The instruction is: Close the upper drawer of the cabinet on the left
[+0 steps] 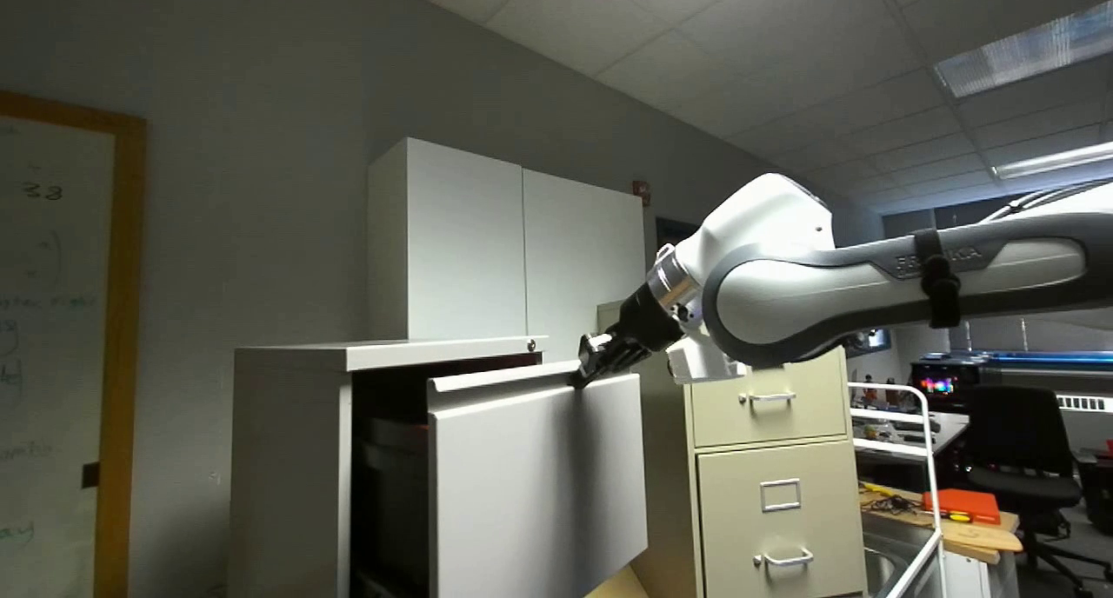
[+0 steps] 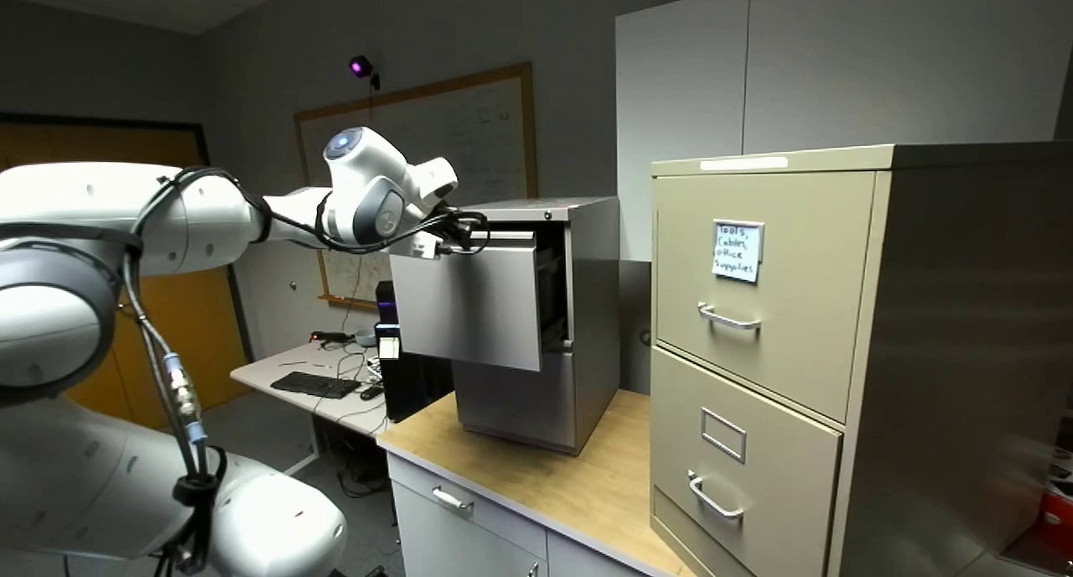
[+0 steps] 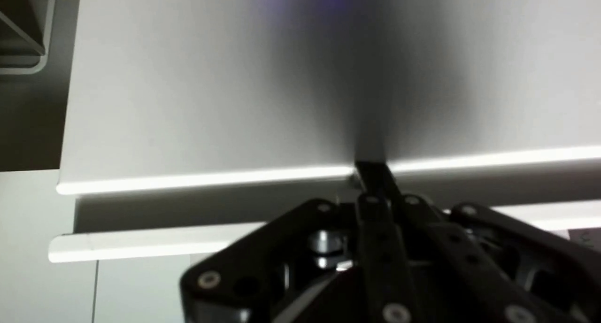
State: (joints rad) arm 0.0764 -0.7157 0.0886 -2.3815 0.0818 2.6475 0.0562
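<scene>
The upper drawer (image 1: 530, 485) is a wide white flat front, pulled well out of the grey-white cabinet (image 1: 287, 468). In an exterior view the same drawer (image 2: 469, 309) stands out above a shut lower drawer of the cabinet (image 2: 595, 309). Its dark interior shows at the side gap. My gripper (image 1: 581, 379) is at the top edge of the drawer front. In the wrist view my gripper (image 3: 373, 170) has its fingers together with nothing visible between them. The tips meet the bright top edge of the drawer (image 3: 211, 102). The exact contact is hard to see.
A beige filing cabinet (image 2: 754, 392) stands beside the cabinet. Both stand on a wooden counter (image 2: 503, 418). A white two-door cupboard (image 1: 469, 242) is on the wall behind. A white rail (image 1: 935, 494) stands past the filing cabinet. A desk (image 2: 293, 367) is beyond the counter.
</scene>
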